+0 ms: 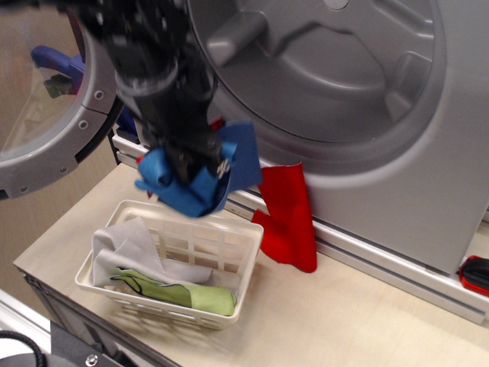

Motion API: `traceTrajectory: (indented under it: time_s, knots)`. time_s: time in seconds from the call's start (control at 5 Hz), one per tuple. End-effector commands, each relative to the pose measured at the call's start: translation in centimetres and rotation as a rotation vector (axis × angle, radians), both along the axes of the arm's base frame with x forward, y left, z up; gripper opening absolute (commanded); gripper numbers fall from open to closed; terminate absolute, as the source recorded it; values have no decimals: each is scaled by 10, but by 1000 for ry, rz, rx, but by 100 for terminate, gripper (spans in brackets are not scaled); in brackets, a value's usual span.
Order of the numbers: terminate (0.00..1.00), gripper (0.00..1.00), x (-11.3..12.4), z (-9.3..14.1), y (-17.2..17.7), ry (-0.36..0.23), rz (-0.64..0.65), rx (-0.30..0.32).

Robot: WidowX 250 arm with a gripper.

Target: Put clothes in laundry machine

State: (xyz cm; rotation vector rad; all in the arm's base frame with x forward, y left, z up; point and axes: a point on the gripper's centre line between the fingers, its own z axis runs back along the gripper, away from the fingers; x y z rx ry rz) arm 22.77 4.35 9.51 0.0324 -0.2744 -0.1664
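My gripper [200, 164] is shut on a blue cloth [200, 177] and holds it in the air above the white lattice basket [229, 302]. A grey cloth [126, 248] and a green cloth [179, 294] lie in the basket. The silver-grey laundry machine [428, 168] stands behind, its round mouth open on the ribbed drum [313, 65]. Its clear-windowed door [46, 115] is swung open at the left. A red cloth [290, 218] hangs against the machine's front below the mouth, down to the table.
The basket sits at the front left of the light wooden table [328, 321]. A red and black object [475, 274] lies at the right edge by the machine's base rail. My black arm [145, 53] crosses the door and the mouth's left rim.
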Motion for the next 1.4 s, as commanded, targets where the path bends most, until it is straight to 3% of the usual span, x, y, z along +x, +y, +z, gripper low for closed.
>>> traceTrajectory:
  time_s: [0.0, 0.4, 1.2]
  knots:
    - [0, 0, 27, 54, -12, -154, -23, -53]
    - [0, 0, 68, 50, -26, -273, -36, -79]
    - [0, 0, 144, 36, -46, -375, 17, -103]
